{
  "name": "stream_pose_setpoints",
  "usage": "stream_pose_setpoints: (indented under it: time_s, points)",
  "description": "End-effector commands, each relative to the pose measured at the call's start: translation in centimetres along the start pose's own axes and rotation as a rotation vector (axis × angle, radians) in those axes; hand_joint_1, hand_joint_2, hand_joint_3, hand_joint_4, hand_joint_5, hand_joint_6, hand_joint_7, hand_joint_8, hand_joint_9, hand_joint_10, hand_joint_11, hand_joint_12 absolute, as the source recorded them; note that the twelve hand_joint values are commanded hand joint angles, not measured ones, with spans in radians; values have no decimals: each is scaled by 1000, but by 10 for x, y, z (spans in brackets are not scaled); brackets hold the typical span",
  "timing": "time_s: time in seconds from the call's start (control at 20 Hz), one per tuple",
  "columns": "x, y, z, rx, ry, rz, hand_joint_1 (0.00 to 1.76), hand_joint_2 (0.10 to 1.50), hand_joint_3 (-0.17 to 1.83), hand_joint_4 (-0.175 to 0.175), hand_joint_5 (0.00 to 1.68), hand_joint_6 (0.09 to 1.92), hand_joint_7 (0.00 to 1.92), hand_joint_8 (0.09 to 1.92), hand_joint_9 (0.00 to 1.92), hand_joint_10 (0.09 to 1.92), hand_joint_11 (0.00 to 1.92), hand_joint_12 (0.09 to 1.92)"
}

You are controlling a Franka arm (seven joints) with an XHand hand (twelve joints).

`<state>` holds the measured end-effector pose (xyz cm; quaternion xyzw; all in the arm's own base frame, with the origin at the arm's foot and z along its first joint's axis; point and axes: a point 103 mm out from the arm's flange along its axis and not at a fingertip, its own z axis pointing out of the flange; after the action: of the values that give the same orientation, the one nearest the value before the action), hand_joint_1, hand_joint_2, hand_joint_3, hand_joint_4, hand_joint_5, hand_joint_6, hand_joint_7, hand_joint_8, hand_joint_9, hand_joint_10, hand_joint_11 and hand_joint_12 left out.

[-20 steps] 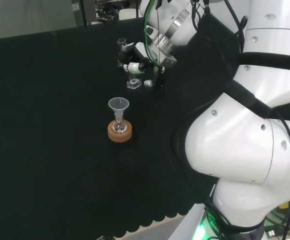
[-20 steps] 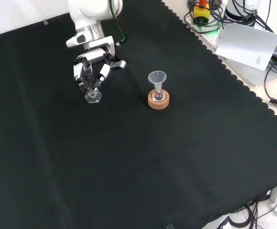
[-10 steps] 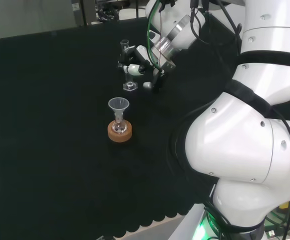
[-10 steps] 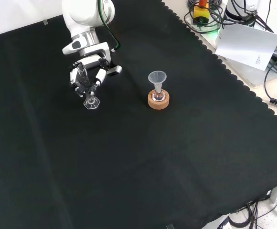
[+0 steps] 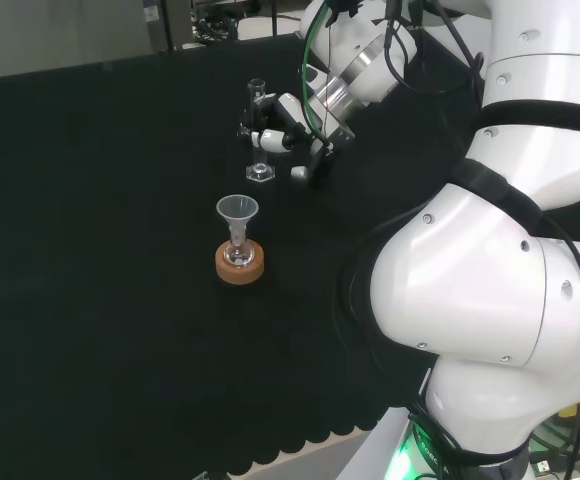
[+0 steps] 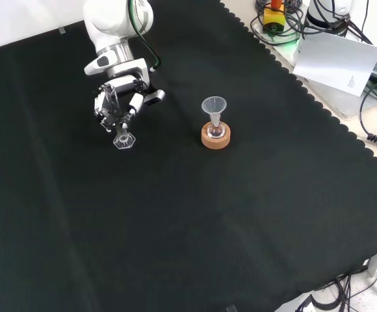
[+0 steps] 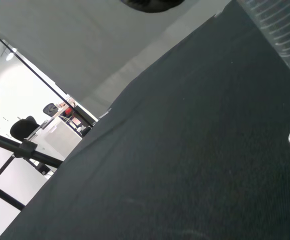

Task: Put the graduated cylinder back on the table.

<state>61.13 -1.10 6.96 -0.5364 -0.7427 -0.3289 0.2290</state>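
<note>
In the head view we see the hand [image 5: 288,128] with its fingers curled round the graduated cylinder [image 5: 258,130], which stands upright, its hexagonal foot at the black cloth [image 5: 100,260]; whether the foot touches the cloth we cannot tell. In the front view the hand [image 6: 119,104] grips the cylinder's [image 6: 117,120] tube, with the clear foot just below the fingers. At about three o'clock from the cylinder in the front view, well apart, a small flask [image 6: 215,132] sits in a cork ring [image 6: 215,138] with a clear funnel [image 6: 214,106] in its neck. In the wrist view the cylinder's ribbed wall [image 7: 282,35] is close and large above the cloth.
</note>
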Motion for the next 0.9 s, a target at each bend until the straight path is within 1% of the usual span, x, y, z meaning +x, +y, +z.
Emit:
stream_pose_setpoints:
  time_s: [0.05, 0.1, 0.15, 0.2, 0.3, 0.45, 0.55, 0.7, 0.9]
  points:
    - [2, -3, -2, 48, -14, -29, 1143, 1141, -12, -138, 837, 1046, 896, 582, 1245, 87, 980, 925]
    - [3, -4, -2, 56, -11, -31, 1137, 1116, -36, -101, 794, 941, 848, 579, 1218, 87, 925, 962]
    - [2, -5, -3, 66, 6, -31, 1118, 1094, -68, -74, 753, 861, 798, 578, 1180, 87, 857, 1007]
    - [2, -5, -3, 77, 16, -31, 1091, 1080, -112, -57, 708, 804, 748, 579, 1136, 87, 779, 1058]
    - [2, -6, -6, 83, 17, -27, 1028, 1046, -159, -42, 609, 726, 667, 584, 1056, 87, 632, 1158]
    - [4, -4, -10, 101, 18, -16, 958, 1004, -174, -47, 454, 597, 559, 602, 966, 87, 489, 1254]
    - [6, -2, -14, 109, 21, -13, 918, 983, -175, -52, 397, 501, 482, 618, 911, 87, 416, 1290]
    - [10, -1, -24, 105, 8, -13, 876, 967, -175, -59, 363, 382, 389, 635, 841, 87, 329, 1321]
    - [22, -1, -46, 96, -25, -11, 834, 954, -175, -64, 344, 292, 325, 639, 789, 87, 271, 1338]
